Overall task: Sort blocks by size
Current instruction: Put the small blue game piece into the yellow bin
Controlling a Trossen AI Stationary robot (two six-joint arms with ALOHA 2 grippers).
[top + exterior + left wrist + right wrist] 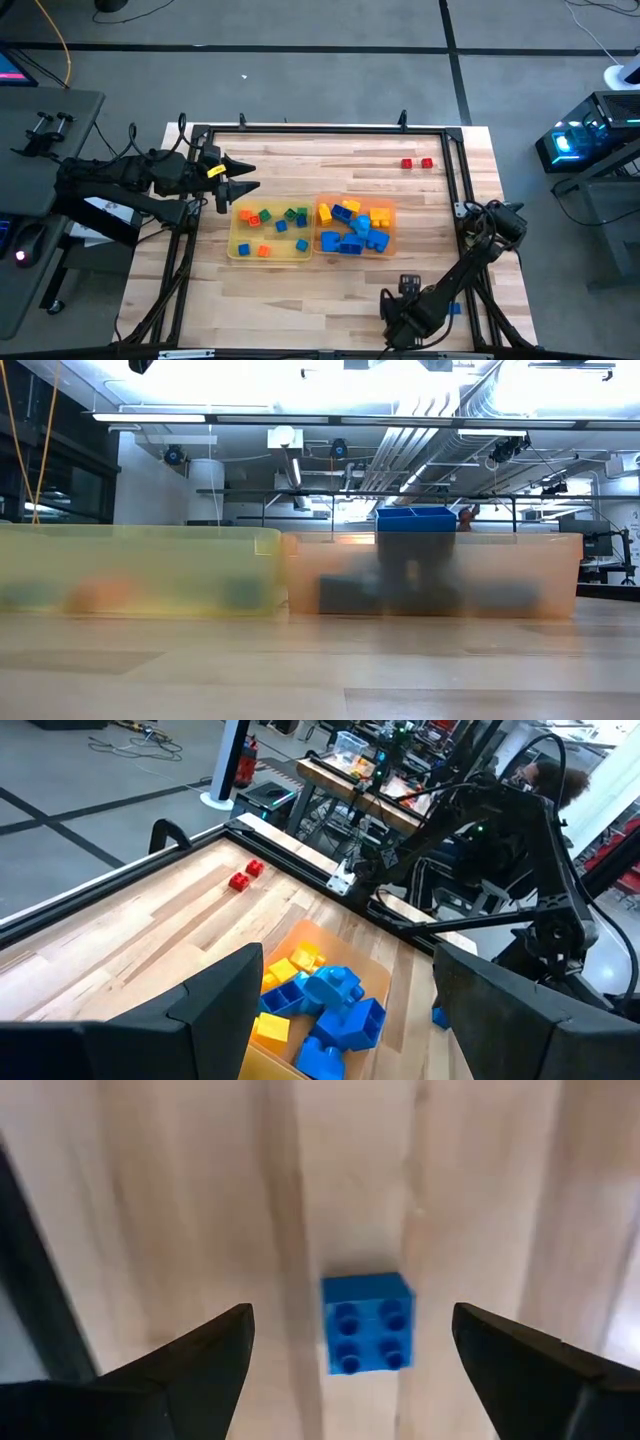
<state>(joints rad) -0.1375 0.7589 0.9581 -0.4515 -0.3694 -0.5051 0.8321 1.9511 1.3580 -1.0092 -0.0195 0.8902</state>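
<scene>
Hovering at the tabletop's five o'clock corner, the right gripper hangs with jaws spread wide, empty, over a blue four-stud brick. A good pick means dropping straight down, centring on it and pinching opposite flat sides. Toward centre sit the yellow tray of tiny blocks and orange tray of larger ones. The left gripper waits at nine o'clock, jaws spread. Two red bricks lie at one o'clock. No readable writing.
</scene>
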